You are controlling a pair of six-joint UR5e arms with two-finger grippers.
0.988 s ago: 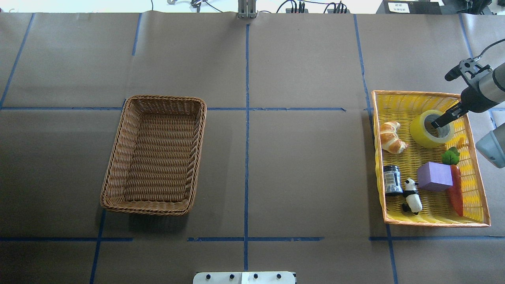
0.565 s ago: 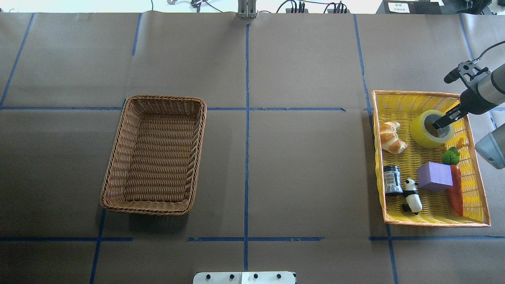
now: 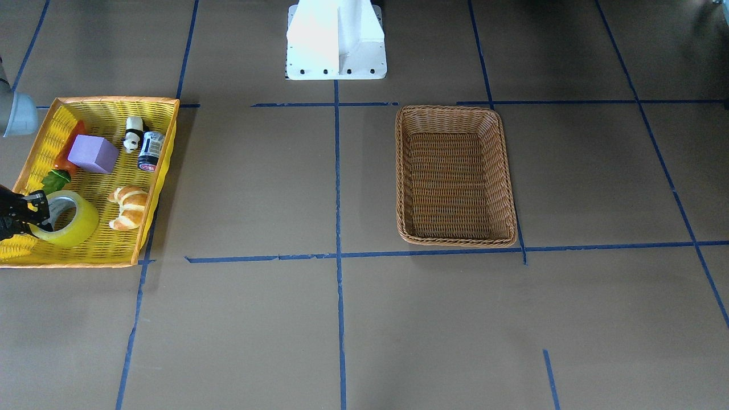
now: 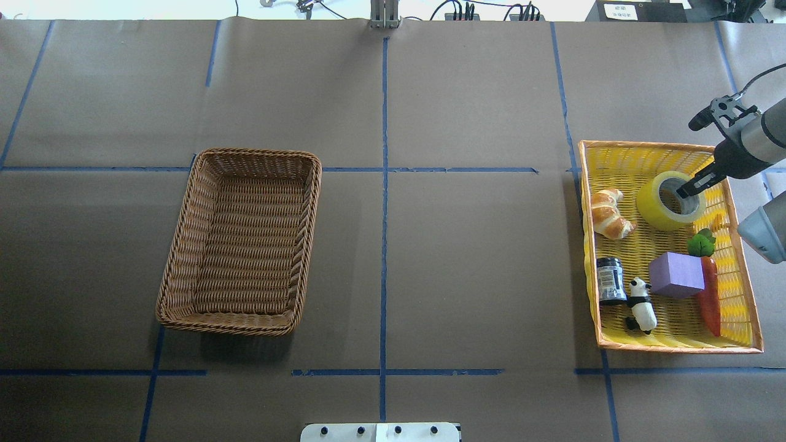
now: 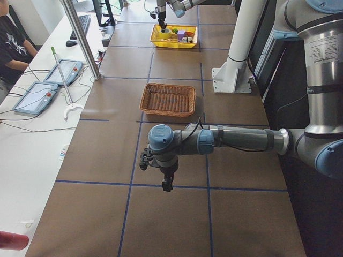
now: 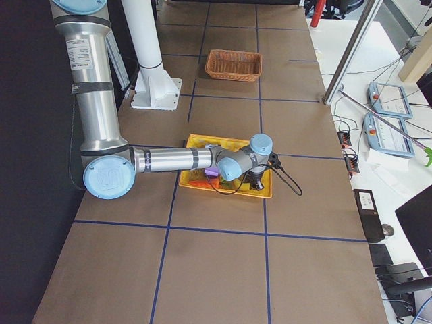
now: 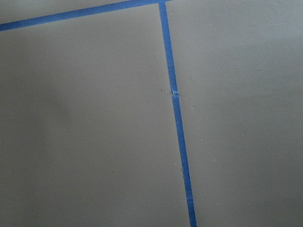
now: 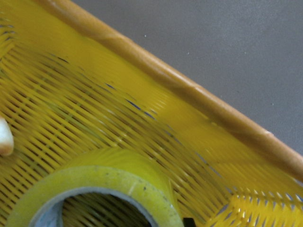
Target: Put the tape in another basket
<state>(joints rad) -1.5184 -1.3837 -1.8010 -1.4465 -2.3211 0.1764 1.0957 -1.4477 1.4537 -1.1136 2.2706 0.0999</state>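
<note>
The yellow tape roll sits at the far end of the yellow mesh tray; it also shows in the front view and fills the bottom of the right wrist view. My right gripper has one finger down inside the roll's core and is shut on the roll's wall, as the front view also shows. The brown wicker basket lies empty far to the left of the tray. My left gripper hovers over bare table, seen only from the side, so I cannot tell its state.
The tray also holds a croissant, a purple block, a panda figure, a dark jar and a toy carrot. The robot's white base stands at the table's near edge. An operator sits beside the table.
My right wrist has moved a little down. The tape roll has shifted slightly with it. The rest has not moved.
</note>
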